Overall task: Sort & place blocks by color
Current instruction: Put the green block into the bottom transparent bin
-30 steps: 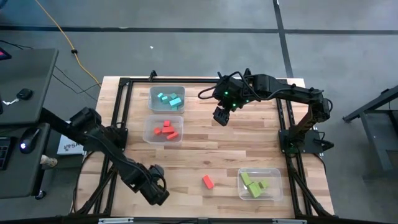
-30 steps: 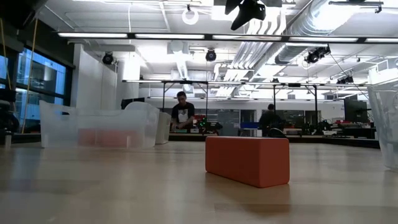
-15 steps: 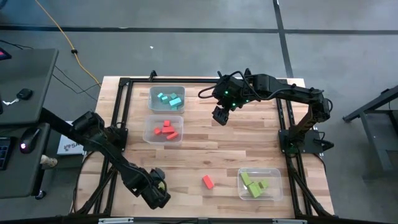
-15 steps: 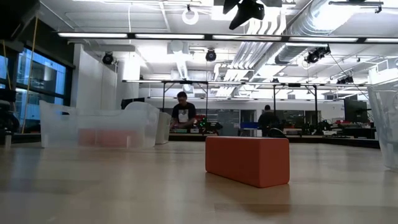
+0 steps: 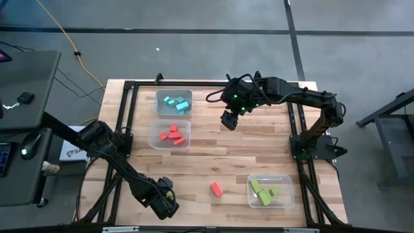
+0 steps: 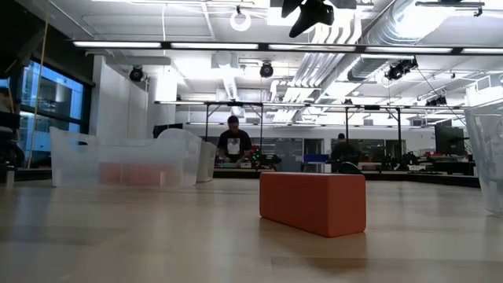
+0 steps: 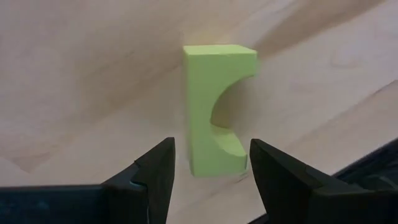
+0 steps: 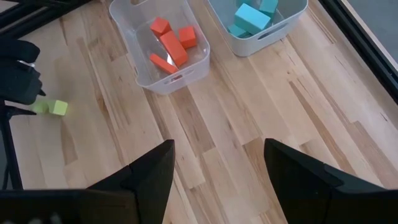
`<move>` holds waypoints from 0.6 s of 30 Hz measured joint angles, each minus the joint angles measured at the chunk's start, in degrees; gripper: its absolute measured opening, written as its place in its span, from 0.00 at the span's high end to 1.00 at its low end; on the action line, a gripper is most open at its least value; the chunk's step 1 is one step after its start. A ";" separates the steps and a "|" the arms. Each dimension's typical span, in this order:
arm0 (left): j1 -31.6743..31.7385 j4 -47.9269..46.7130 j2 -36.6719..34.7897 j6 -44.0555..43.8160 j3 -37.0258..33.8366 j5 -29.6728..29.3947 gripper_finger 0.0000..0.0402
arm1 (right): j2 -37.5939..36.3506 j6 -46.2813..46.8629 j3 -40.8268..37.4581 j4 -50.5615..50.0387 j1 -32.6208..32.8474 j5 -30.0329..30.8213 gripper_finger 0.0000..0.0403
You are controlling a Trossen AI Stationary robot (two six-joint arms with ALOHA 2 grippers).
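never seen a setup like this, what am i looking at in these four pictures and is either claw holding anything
It is a robot with two dark arms at a wooden table, sorting toy blocks by colour. Each arm ends in a two-finger claw.

The high view looks straight down. The low view sits at table height. The other two come from cameras on the arms' wrists.

On the table are three clear bins: one with blue blocks, one with red blocks, one with green blocks. One red block lies loose on the wood.

The left claw, at the near left corner, is open, its fingers either side of a green arch block that stands on the table; it is not gripped yet. The right claw hangs open above the far side, empty.
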 joint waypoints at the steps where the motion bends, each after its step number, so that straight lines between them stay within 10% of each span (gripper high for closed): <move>1: 0.00 0.07 0.30 -0.27 0.02 0.00 0.55 | 0.00 0.00 0.00 0.00 0.00 0.00 0.41; 18: 0.04 0.05 1.76 0.43 0.00 0.87 0.70 | 0.00 -0.02 0.00 0.00 0.00 0.00 0.41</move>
